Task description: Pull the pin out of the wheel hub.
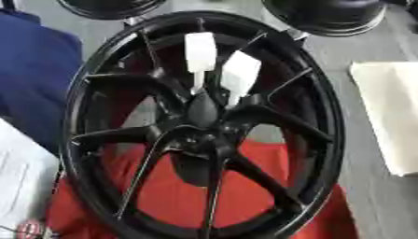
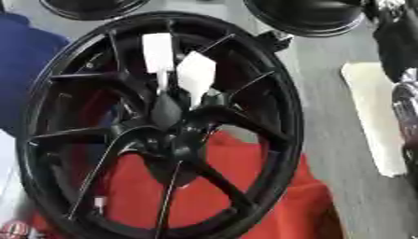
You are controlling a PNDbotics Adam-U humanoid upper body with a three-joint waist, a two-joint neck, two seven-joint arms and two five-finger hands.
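Note:
A large black wheel hub (image 1: 204, 135) with thin spokes fills the middle of both views, lying over a red cloth (image 1: 179, 191). Two white pins stand in its centre, side by side. The left pin (image 1: 200, 51) has a blocky white head and a thin stem running down into the hub. Just to its right, the right pin (image 1: 241, 72) leans a little rightward. No hand shows in the left eye view. At the right edge of the right eye view there is a black and silver part (image 2: 401, 56), possibly my right hand.
Two more black wheels lie at the far edge, one at the left (image 1: 110, 7) and one at the right (image 1: 326, 16). A blue cloth (image 1: 32, 79) lies left of the hub. A white pad (image 1: 392, 112) sits on the grey surface to the right.

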